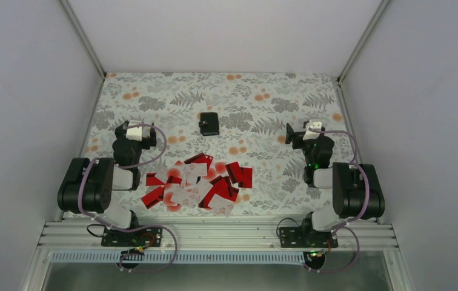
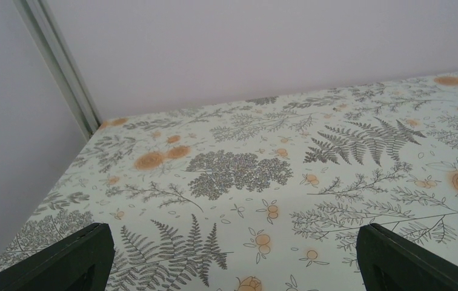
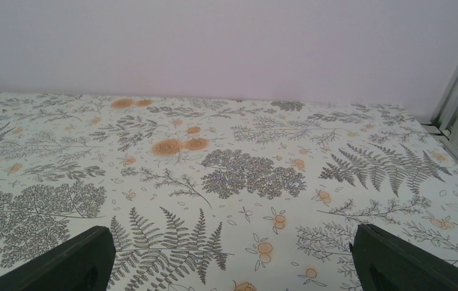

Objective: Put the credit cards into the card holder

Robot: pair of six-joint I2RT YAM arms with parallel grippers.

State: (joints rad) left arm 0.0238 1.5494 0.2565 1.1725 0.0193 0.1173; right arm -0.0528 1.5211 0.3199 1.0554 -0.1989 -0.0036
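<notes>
The credit cards (image 1: 199, 182), red ones and pale ones, lie in a loose overlapping heap on the patterned table near the front, between my two arms. The card holder (image 1: 209, 123), a small black rectangle, lies shut on the table beyond the heap. My left gripper (image 1: 136, 130) is left of the heap and my right gripper (image 1: 311, 128) is right of it. Both point toward the far wall. In the left wrist view the left gripper (image 2: 235, 267) stands open over bare tablecloth. The right gripper (image 3: 232, 267) is also open, with nothing between its fingers. Neither wrist view shows any cards.
A fern-and-flower tablecloth (image 1: 263, 103) covers the table. White walls close it in on three sides, with metal corner posts (image 2: 57, 66) at the back. The aluminium rail (image 1: 214, 233) holding the arm bases runs along the near edge.
</notes>
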